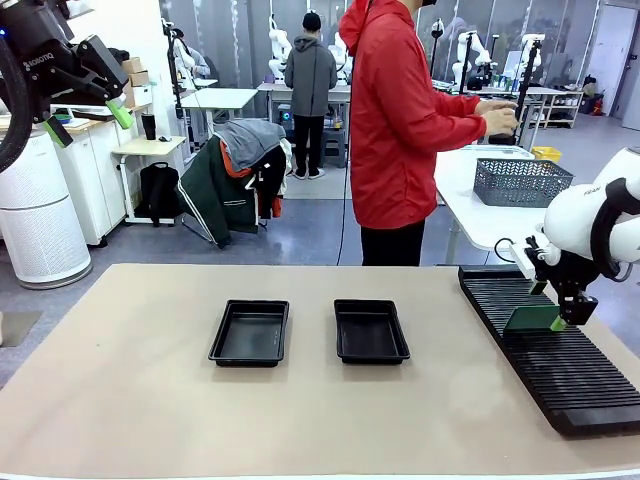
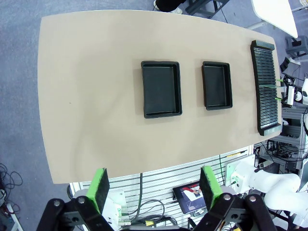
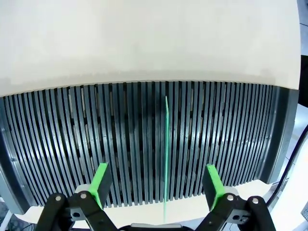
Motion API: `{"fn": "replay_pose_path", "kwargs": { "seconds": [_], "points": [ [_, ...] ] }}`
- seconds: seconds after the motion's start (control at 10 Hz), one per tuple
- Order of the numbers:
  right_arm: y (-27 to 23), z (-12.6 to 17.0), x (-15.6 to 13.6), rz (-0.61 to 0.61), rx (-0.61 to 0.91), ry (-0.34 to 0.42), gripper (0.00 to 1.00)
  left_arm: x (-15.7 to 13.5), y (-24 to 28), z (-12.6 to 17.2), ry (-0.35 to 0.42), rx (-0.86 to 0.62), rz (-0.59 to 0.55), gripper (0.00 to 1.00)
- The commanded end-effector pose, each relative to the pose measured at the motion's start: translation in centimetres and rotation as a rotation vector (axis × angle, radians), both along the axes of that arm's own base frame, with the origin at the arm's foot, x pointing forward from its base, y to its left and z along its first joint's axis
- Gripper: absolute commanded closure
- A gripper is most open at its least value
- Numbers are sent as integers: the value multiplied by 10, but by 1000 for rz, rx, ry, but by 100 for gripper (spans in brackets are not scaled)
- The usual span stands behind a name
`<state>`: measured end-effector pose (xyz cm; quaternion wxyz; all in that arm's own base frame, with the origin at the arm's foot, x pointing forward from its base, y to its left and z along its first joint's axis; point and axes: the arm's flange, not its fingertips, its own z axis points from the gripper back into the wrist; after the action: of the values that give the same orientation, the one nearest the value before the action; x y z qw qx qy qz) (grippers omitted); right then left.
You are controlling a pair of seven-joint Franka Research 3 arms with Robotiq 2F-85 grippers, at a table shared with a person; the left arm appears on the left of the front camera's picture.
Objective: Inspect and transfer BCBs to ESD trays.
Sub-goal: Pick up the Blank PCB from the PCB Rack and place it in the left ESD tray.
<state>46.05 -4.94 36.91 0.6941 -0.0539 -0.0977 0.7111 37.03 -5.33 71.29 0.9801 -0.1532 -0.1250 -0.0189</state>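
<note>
ESD trays (image 1: 250,332) (image 1: 370,330): 2, centre
BCBs (image 1: 530,318): 1, in rack (image 1: 565,375), 3 o'clock
left gripper (image 1: 88,121): fingers apart, 10 o'clock
right gripper (image 3: 156,168): fingers apart, straddling board

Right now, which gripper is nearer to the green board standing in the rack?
Right. The right gripper is just above the board, jaws open; the left gripper is raised far across the table.

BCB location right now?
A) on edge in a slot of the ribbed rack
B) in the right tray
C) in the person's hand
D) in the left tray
A: the BCB stands on edge in a slot of the rack, between the spread fingers of the right gripper with a gap on each side. The left ESD tray and the right ESD tray hold nothing.
</note>
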Motion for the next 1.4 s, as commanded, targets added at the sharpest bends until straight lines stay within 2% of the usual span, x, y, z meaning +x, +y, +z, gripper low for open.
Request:
{"fn": "replay_pose_path", "kwargs": {
  "seconds": [0.0,0.1,0.5,0.6,0.7,0.8,0.9,1.0,1.1,1.2,1.3],
  "points": [
    [-7,-2,6,3,21,9,0,0,0,-1,0,-5,0,0],
    [-9,-2,8,1,12,10,0,0,0,-1,0,-5,0,0],
    [-9,-5,9,39,38,-3,14,0,0,-1,0,-5,0,0],
    [-8,-5,9,40,38,-2,11,0,0,-1,0,-5,0,0],
    [-8,-6,9,31,29,2,21,0,0,-1,0,-5,0,0],
    [-9,-7,9,27,26,1,18,0,0,-1,0,-5,0,0],
    [-10,-8,9,29,30,-4,28,0,0,-1,0,-5,0,0],
    [-10,-9,8,26,33,-8,25,0,0,-1,0,-5,0,0],
    [-11,-10,7,20,34,-9,35,0,0,-1,0,-5,0,0],
    [-12,-11,7,20,34,-14,32,0,0,-1,0,-5,0,0],
    [-12,-11,6,19,33,-20,42,0,0,-1,0,-5,0,0]
  ]
}}
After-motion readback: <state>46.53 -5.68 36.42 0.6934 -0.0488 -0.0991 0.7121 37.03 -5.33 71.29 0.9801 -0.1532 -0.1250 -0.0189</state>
